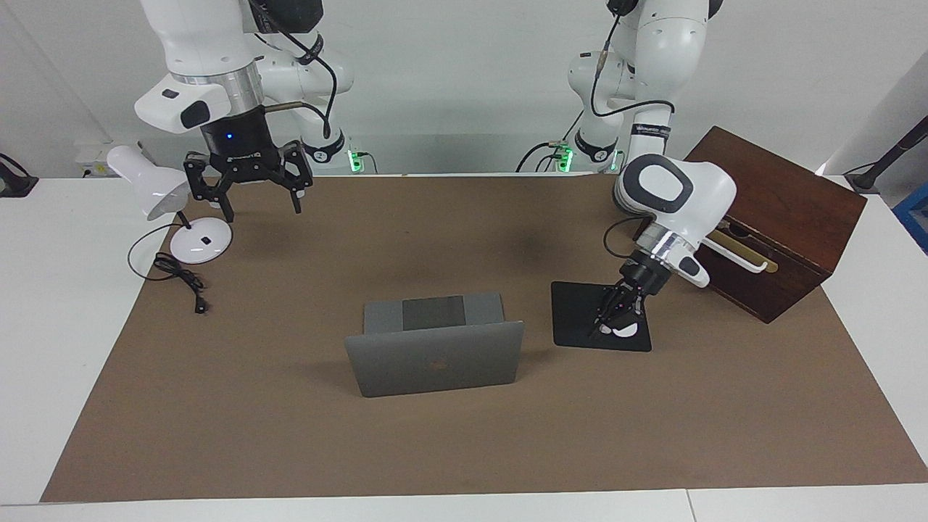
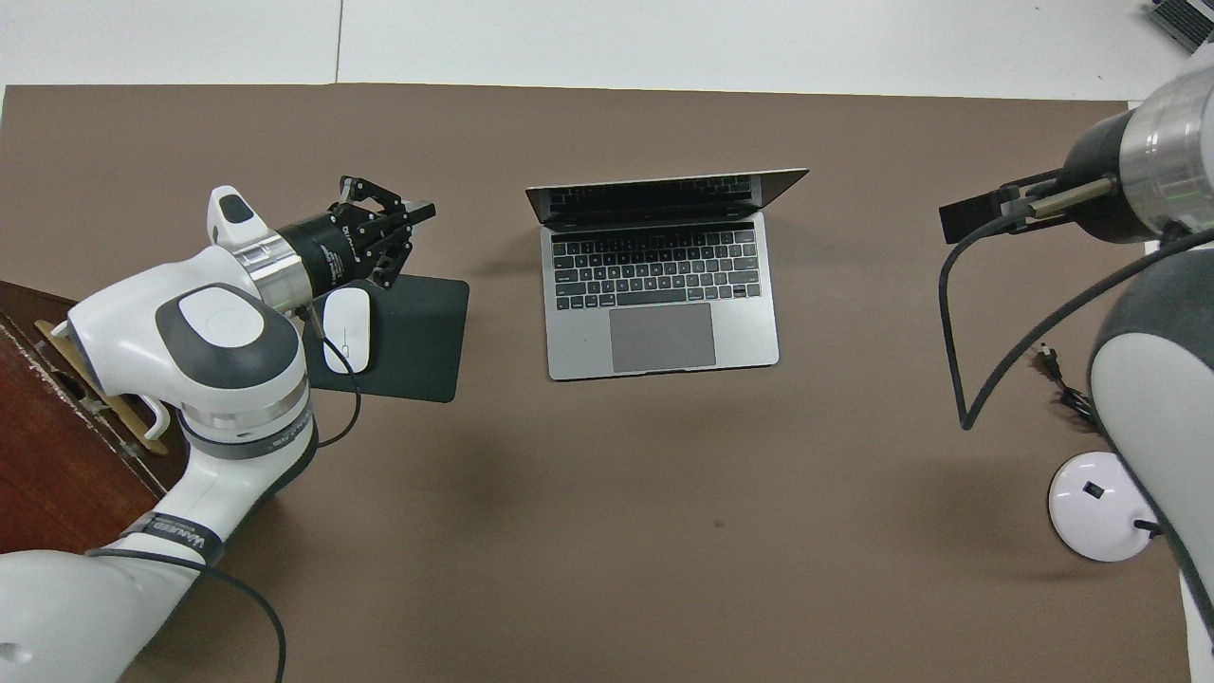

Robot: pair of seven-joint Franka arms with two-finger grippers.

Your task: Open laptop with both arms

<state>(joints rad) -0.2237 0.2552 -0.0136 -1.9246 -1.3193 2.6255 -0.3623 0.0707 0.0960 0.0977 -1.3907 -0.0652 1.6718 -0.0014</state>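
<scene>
Laptop (image 1: 435,348) stands open mid-worktop; left gripper (image 1: 607,322), at its nine o'clock, is pinched shut over the mouse pad (image 1: 573,315); right gripper (image 1: 250,192) hangs spread near the lamp (image 1: 174,210).

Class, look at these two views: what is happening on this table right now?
Neither arm is handling the laptop, which stands partly open in the middle of the brown mat. The left gripper, shut, is low over the black mouse pad by the white mouse, holding nothing that shows. The right gripper waits open in the air near the white desk lamp.
</scene>
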